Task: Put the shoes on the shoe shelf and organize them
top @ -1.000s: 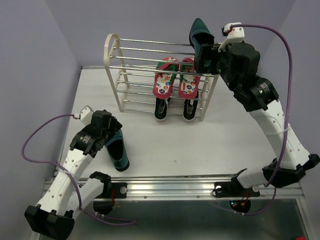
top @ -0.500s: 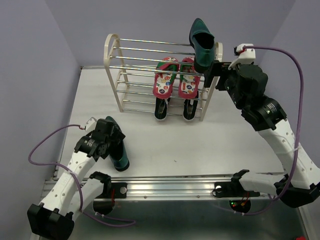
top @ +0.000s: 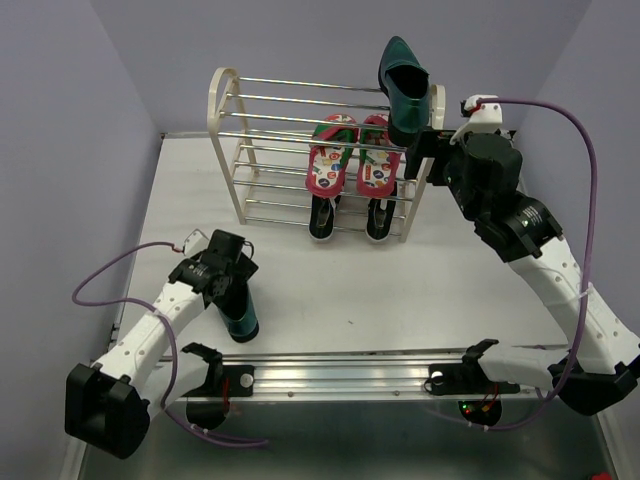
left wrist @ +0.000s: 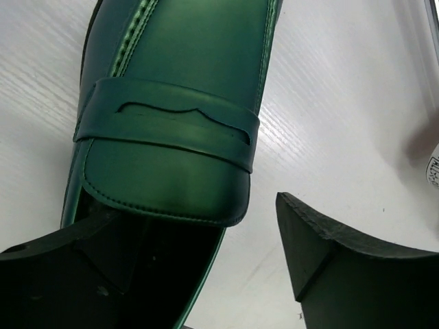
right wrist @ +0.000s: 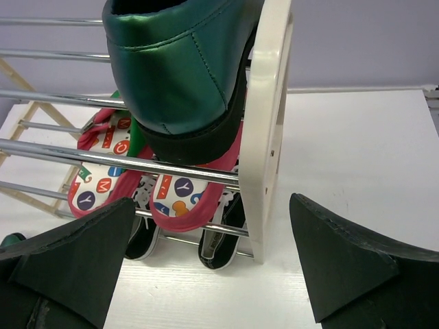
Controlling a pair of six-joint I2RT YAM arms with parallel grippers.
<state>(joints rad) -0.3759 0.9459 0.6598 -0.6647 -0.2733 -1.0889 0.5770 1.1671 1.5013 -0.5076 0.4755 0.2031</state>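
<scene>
Shelf side panel (right wrist: 266, 123) near right gripper (right wrist: 212, 204)

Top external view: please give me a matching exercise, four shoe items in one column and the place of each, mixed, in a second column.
1 flip-flops
2 sneakers
3 near loafer
4 far loafer

A on the table
B top tier of the shelf, right end
C lowest on the shelf
D shelf, middle height

Pairs: 1-D, 2-C, 3-A, 4-B
</scene>
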